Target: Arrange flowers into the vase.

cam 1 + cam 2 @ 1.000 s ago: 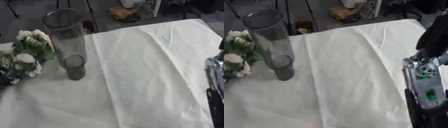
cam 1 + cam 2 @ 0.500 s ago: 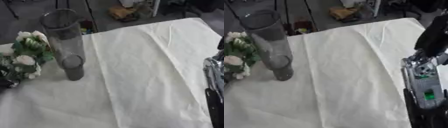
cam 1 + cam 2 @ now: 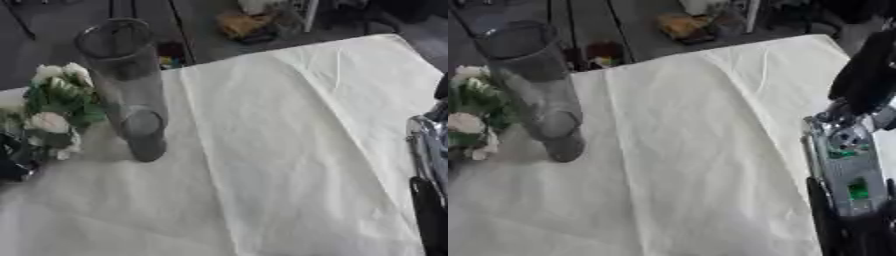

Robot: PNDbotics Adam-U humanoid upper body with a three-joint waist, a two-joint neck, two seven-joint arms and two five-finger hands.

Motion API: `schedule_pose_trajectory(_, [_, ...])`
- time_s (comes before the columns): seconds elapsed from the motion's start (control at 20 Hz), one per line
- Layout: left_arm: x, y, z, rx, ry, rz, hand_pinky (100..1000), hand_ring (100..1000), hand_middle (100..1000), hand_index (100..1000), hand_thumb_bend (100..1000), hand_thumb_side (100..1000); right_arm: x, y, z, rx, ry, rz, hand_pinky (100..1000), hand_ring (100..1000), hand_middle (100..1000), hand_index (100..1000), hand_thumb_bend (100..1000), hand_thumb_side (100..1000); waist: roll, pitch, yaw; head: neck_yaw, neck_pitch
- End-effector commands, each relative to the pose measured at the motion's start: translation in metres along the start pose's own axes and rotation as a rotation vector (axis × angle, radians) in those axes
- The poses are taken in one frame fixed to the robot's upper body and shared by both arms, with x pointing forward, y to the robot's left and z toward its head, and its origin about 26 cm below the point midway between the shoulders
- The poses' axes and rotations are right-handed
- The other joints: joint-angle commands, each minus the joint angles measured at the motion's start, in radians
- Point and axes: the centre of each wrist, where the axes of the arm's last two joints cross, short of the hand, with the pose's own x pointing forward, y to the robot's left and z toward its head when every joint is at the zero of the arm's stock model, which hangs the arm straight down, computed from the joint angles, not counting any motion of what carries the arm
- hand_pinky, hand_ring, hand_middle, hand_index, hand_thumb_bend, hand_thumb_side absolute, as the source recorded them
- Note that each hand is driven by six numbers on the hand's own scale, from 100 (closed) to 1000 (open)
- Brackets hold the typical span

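In the left eye view, a tall clear glass vase (image 3: 127, 85) is seen standing on a table covered with a creased cream cloth (image 3: 289, 150), toward the left side. What looks like its base (image 3: 143, 134) is seen through the glass low down, though it cannot be made out whether this is a separate small glass inside or in front. A bunch of white flowers (image 3: 54, 107) with green leaves is laid on the cloth just to the left of the vase, touching or nearly touching its side; none of it is placed in the vase. A dark shape (image 3: 16, 160) is glimpsed at the left edge under the flowers, and it cannot be told what it is. A silver and black part of the right arm (image 3: 429, 165) is shown at the right edge.

In the right eye view, the right arm is shown more fully along the right side, with a silver section bearing a green patch. The right hand (image 3: 846, 235) is caught at the upper right, well apart from the vase and flowers; whether its fingers are straight or curled cannot be told. A cluttered floor is seen beyond the table's far edge
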Motion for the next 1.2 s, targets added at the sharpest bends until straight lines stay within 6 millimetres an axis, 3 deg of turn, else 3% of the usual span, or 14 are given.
schedule_pose_trajectory(0.05, [-0.0008,0.0158,0.0054,0.049,0.008,0.004,203,447,599,829,124,439,0.0036,0.0024,-0.0061,-0.008,-0.032,-0.021,725,816,775,845,100,742,-0.001,-0.023,-0.003,-0.001,-0.016])
schedule_pose_trajectory(0.35, [-0.0008,0.0142,0.0035,0.072,0.026,0.019,100,354,504,732,100,399,0.0035,0.0023,-0.0055,-0.006,-0.028,-0.022,725,816,775,845,100,742,-0.002,-0.023,-0.006,-0.003,-0.020])
schedule_pose_trajectory(0.75, [-0.0001,0.0123,0.0024,0.105,0.036,0.026,100,269,398,596,100,362,0.0035,0.0025,-0.0052,-0.008,-0.028,-0.024,731,816,775,845,100,743,-0.007,-0.021,-0.010,0.000,-0.021])
schedule_pose_trajectory(1.2, [0.0010,0.0100,0.0007,0.146,0.035,0.048,100,120,242,436,100,443,0.0036,0.0036,-0.0050,-0.008,-0.026,-0.031,732,816,774,844,100,746,-0.013,-0.020,-0.010,-0.004,-0.025])
